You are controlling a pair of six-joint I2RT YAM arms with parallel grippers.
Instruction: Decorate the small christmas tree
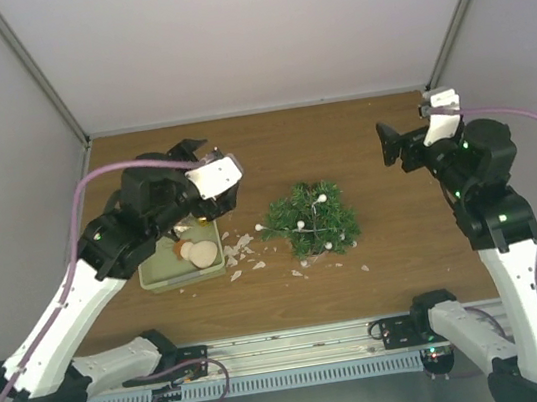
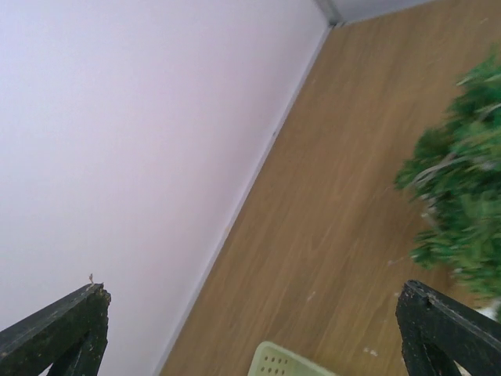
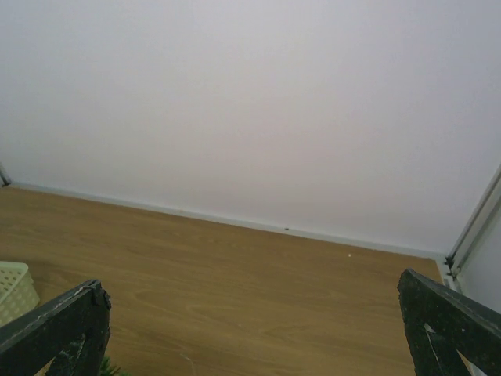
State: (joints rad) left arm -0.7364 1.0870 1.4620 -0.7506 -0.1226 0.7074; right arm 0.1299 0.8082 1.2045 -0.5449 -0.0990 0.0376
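The small christmas tree [image 1: 309, 220] stands mid-table, bushy dark green with a few white balls [image 1: 322, 197] on it. It fills the right edge of the left wrist view as the tree [image 2: 462, 204]. My left gripper [image 1: 213, 184] hovers over the far right end of the pale green tray [image 1: 163, 269], left of the tree. Its jaws are wide open and empty [image 2: 252, 290]. My right gripper [image 1: 392, 145] hangs to the tree's right and farther back, pointing left. It is open too, with nothing between its fingers [image 3: 252, 280].
The tray holds cream and orange ornaments [image 1: 199, 254]; its corner [image 2: 278, 362] shows below the left jaws. White scraps [image 1: 246, 250] lie between tray and tree. Pale walls close the table at the left, back and right.
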